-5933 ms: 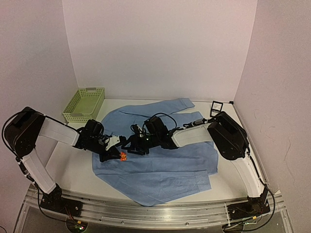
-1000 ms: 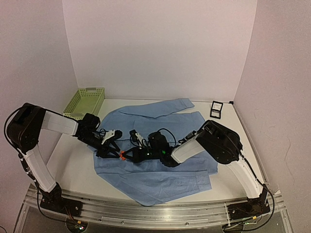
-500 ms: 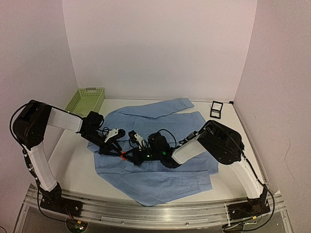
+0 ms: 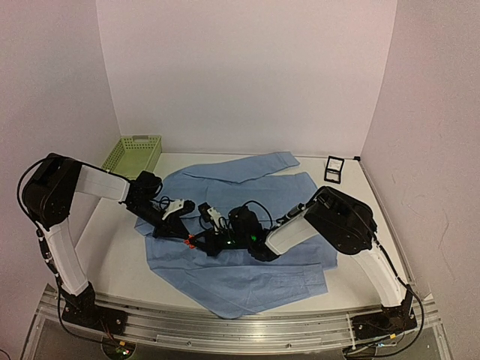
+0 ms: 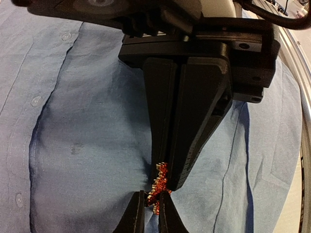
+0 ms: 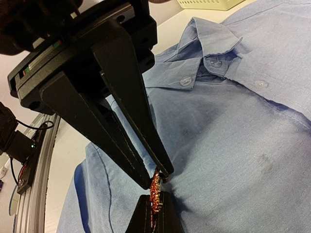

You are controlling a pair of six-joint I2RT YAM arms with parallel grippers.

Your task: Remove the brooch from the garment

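Roughly speaking, the removal is at the gripping stage and the brooch is not off yet.

At the far left a green mesh basket (image 4: 131, 159) sits at the back corner of the surface (image 4: 112, 262), apart from the work and untouched.

The left arm reaches in low from that side. Its end effector (image 5: 152, 199) is closed down to a narrow slit. In the left wrist view the lower end of the brooch (image 5: 158, 187) sits between the 2 fingertips, so it looks to have the ornament pinched.

The brooch lies on the left front of the garment (image 4: 247, 277), below the collar and beside the button line. The shirt is spread flat and face up across the middle of the surface. The ornament looks to be lying right against the cloth, with no gap visible, so I judge it still fastened.

From the right, the right end effector (image 6: 154, 199) meets it tip to tip. Its fingers are pressed fully together right at the brooch. Whether they nip the brooch's edge or a fold of cloth under it, I cannot tell.

A small black box (image 4: 334, 168) stands at the far right back corner, well apart.

So both arms have reached the brooch and at least 1 has it gripped. What is left is to work the fastening free, lift the brooch clear of the shirt and set it down somewhere.
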